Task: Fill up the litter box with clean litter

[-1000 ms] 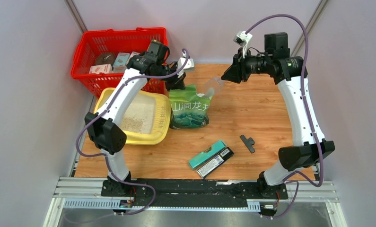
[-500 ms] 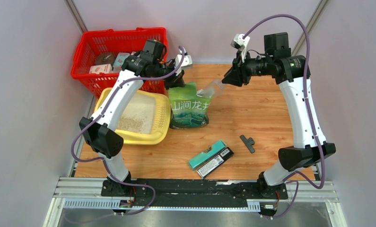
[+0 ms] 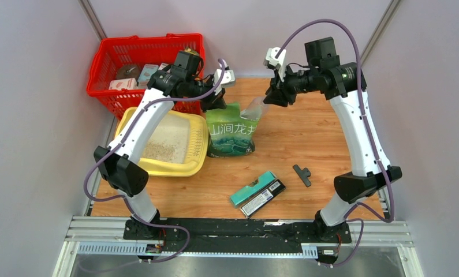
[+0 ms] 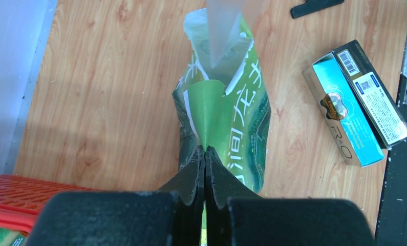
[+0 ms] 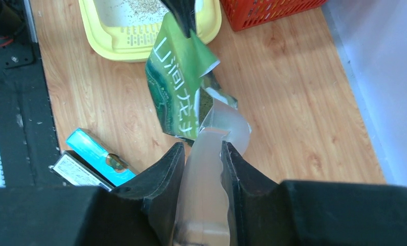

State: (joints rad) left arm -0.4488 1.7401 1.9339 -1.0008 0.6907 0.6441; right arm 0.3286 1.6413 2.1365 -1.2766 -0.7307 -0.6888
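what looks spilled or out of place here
No stray litter shows on the wooden table around the green bag. In the litter box the clean litter sits mostly at the near end. Nothing looks damaged.

You've got a warm wood-grain tabletop filling the middle of the overhead view, boxed in by plain pale grey-lilac walls: the back wall at 12 o'clock, the left wall at 9, the right wall at 3. Silver metal posts climb the far corners, the left post near 11 and the right post near 1. At 6 o'clock a slotted aluminium rail carrying a black plate runs along the near edge, under soft, even light that throws only faint shadows on the wood.
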